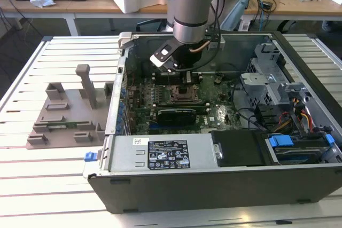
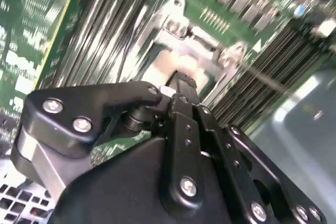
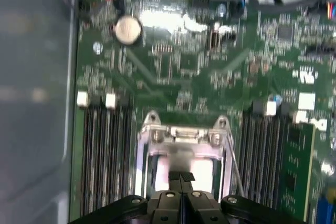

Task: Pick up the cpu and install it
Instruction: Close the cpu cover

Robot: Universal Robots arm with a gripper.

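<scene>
Sitting at the left of the frame is the grey fixture plate (image 1: pixel 59 124), well apart from the arm. The open computer case (image 1: pixel 224 190) fills the middle and right. From upper centre the arm (image 1: pixel 193 9) reaches down, its gripper (image 1: pixel 179 67) over the motherboard (image 1: pixel 219 116). In the first wrist view the fingers (image 3: pixel 175 178) are pressed together, grasping nothing. Just beyond them the cpu (image 3: pixel 202 171) lies pale inside the metal socket frame (image 3: pixel 181 135). Whether they touch it, I cannot tell.
</scene>
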